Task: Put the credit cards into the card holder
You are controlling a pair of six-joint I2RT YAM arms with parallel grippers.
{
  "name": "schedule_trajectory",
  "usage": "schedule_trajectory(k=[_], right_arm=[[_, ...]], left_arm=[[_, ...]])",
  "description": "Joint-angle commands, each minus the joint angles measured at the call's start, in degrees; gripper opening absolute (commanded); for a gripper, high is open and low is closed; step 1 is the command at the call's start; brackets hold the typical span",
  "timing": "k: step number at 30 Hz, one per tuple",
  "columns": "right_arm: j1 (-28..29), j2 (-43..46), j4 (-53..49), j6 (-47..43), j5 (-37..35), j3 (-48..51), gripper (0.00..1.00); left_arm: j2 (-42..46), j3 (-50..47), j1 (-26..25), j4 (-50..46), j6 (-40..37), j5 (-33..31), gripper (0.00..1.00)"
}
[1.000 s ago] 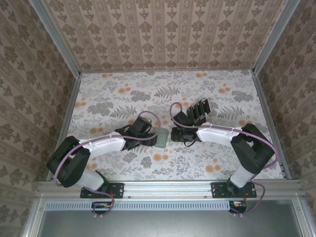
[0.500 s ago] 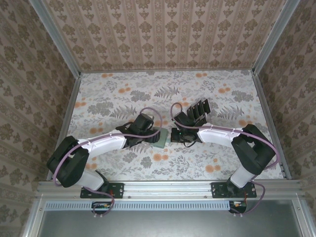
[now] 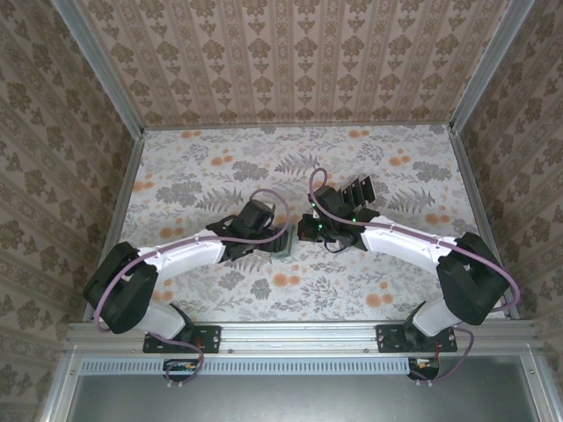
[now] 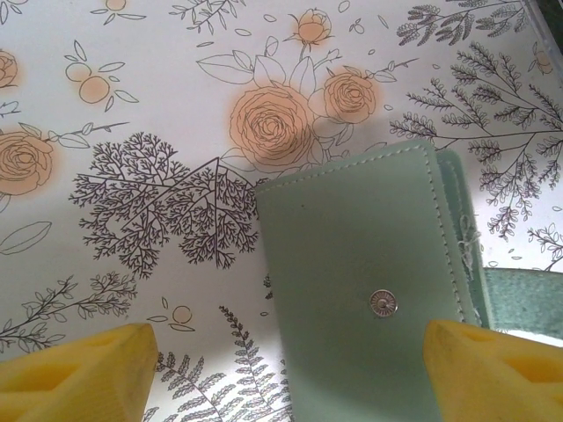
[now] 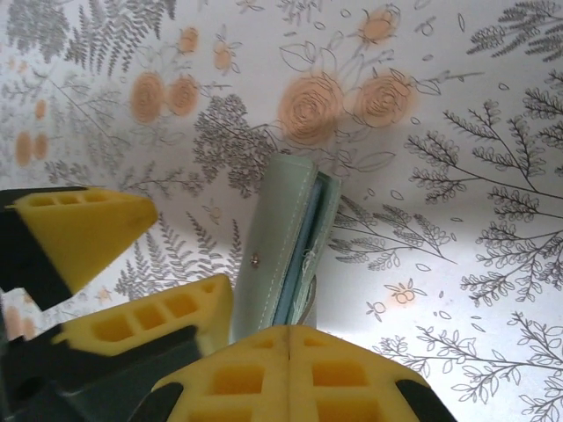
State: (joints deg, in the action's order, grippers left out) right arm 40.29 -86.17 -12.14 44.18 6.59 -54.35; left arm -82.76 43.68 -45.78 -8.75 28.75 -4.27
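Moved: over the last second the right arm's elbow has swung out toward the right wall and its wrist has drawn back toward the credit cards [image 3: 355, 195]. The left wrist has crept further over the card holder [image 4: 361, 299], so I see less green from above than before.
Counter: the counter [image 3: 193, 167] is covered edge to edge in a flat, matte white print of grey ferns, fine black branches and orange roses.
Room: walls [image 3: 290, 53] stand on three sides, papered in beige-brown damask with vertical stripes. Grey metal posts [image 3: 98, 66] run up the back corners, and a ribbed metal rail [image 3: 299, 332] lines the near edge.
Card holder: it lies near mid-counter between my two wrists. It is sage green and leather-like, with rounded corners, a stitched border and a small round metal snap stud [image 4: 383, 303] on its face. From the right wrist I look along its edge and see stacked layers with a bluish lining.
Left gripper: the left gripper [image 4: 286, 374] is spread wide, with blocky yellow fingertips [image 4: 79, 369] on either side of the holder. The right-hand tip overlaps its edge, but I cannot tell whether it touches.
Right gripper: the right gripper [image 5: 290, 374] is pressed together, its yellow pads [image 5: 229, 382], cut with square hollows, meeting at a seam at the holder's near end. I cannot tell whether anything is nipped there.
Credit cards: thin dark rectangles stand on edge in a row just behind the right wrist, apart from the holder.
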Motion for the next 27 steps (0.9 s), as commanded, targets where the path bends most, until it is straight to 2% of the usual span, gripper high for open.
schedule_trajectory(k=[1, 21, 27], right_arm=[[0.19, 1.79, -0.72, 1.17, 1.5, -2.14, 0.0], [0.31, 1.01, -0.48, 1.75, 3.04, -5.18, 0.0], [-0.04, 2.0, -1.07, 1.25, 0.27, -1.07, 0.0]], left_arm=[[1.47, 1.23, 0.75, 0.4, 1.28, 0.58, 0.81], [2.38, 2.55, 2.72, 0.99, 1.24, 1.53, 0.83], [1.76, 0.53, 3.7, -0.08, 2.23, -2.6, 0.82]])
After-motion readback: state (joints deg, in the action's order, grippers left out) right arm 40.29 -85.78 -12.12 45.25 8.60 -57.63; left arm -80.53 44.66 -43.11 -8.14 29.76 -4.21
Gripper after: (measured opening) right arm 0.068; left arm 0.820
